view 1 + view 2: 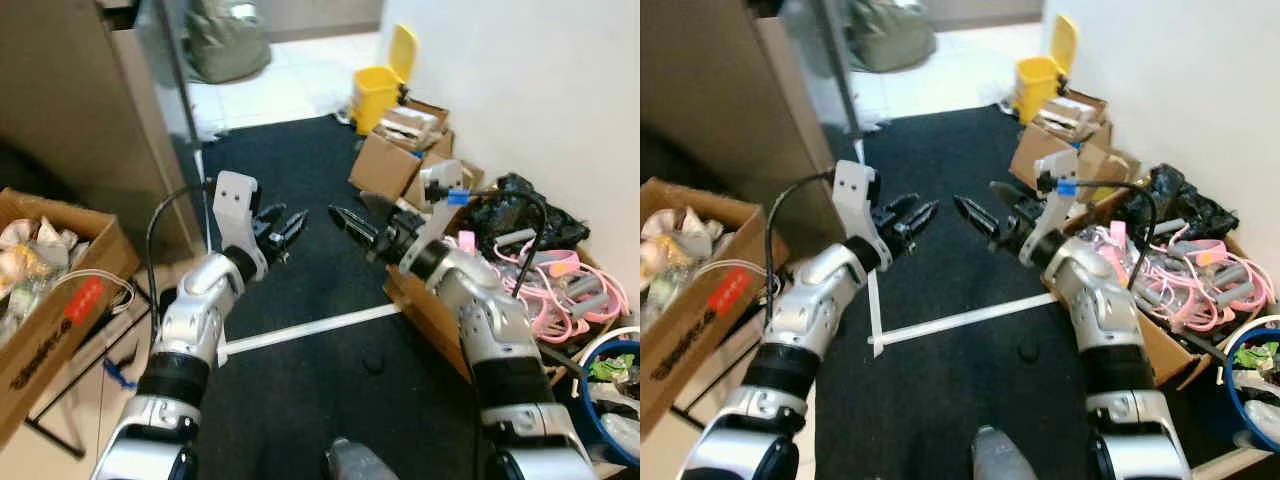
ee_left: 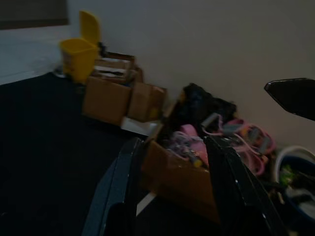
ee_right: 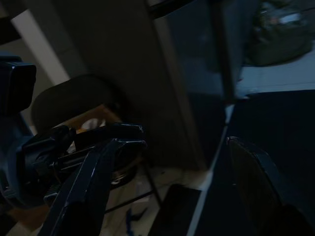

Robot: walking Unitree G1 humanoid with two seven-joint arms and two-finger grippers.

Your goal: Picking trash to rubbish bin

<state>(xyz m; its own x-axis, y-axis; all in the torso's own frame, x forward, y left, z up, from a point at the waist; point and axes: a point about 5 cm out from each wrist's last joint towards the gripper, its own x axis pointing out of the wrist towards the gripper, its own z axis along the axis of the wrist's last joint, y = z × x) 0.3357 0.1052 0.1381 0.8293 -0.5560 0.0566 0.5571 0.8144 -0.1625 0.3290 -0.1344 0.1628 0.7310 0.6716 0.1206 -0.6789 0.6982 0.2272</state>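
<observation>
The yellow rubbish bin (image 1: 378,98) stands with its lid up at the far end of the black carpet (image 1: 300,170), against the white wall. My left gripper (image 1: 293,225) is raised at chest height over the carpet, open and empty. My right gripper (image 1: 348,206) faces it a hand's width away, also open and empty. In the left wrist view the fingers (image 2: 123,182) frame the box of pink cables. A small dark lump (image 1: 372,362) lies on the carpet below my right arm.
Cardboard boxes (image 1: 400,150) line the right wall. One box (image 1: 440,320) holds pink cables (image 1: 560,285) and a black bag (image 1: 520,205). A blue bucket (image 1: 600,400) sits at the near right. At the left, a box of crumpled waste (image 1: 45,300) rests on a stand beside a cabinet (image 1: 90,120).
</observation>
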